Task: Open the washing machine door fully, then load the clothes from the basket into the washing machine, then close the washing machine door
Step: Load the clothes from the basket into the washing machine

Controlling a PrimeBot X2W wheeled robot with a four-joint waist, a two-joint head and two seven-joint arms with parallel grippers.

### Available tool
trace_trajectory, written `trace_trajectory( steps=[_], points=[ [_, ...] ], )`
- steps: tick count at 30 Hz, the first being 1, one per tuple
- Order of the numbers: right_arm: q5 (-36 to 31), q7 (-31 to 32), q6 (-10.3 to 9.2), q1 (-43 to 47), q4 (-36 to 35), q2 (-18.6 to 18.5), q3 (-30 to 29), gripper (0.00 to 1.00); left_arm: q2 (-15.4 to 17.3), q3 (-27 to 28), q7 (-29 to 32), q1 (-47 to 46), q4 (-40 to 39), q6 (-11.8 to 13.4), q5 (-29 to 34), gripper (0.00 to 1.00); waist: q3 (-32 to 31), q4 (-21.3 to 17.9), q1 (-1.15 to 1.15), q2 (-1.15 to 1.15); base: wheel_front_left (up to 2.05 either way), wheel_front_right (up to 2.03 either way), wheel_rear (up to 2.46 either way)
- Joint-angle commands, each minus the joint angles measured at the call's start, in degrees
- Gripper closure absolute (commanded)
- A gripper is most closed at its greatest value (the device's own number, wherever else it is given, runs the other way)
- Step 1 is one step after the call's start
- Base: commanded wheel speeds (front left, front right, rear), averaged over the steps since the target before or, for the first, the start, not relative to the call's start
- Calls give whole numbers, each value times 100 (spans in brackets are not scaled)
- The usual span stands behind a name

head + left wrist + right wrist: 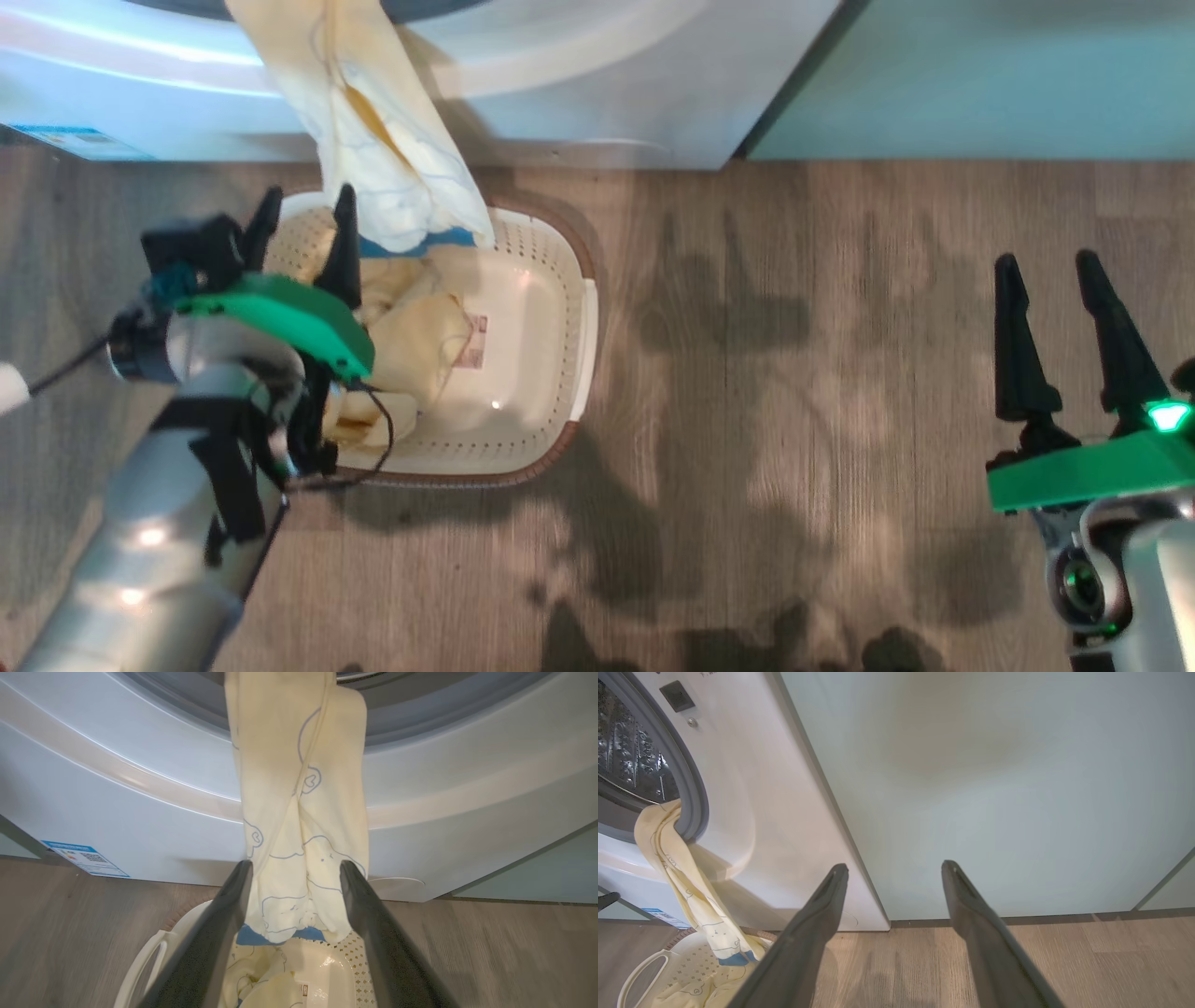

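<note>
The yellow bear-print garment hangs from the washing machine's mouth down into the basket — the left gripper near it and the right gripper far off both spread wide, empty — so its weight could pull it right out.

Grey-brown wood-grain floor, its planks running up and down the head view, with soft dark shadows lying on it at the middle and along the lower edge. Pale green cabinet at upper right, its front flat and matt. A dark strip runs along its foot where it meets the floor; a thin dark seam slants across the front near the right edge of the right wrist view.
</note>
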Motion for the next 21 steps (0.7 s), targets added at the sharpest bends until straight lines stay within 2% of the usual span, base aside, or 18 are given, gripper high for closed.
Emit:
trace_trajectory(
  steps=[1,10,21],
  points=[
    [47,-73,21,-91,-122,-28,127,0,166,182,-1,-298,88,-65,-32,0,185,-104,-1,0,0,0,0],
    [142,-223,21,-347,80,13,308,0,250,220,-96,-1386,1468,-500,-86,0,542,-355,-1,0,0,0,0],
    [232,-330,21,-508,291,50,457,0,134,145,-113,-2221,2711,-705,-90,0,640,-481,-1,0,0,0,0]
  ],
)
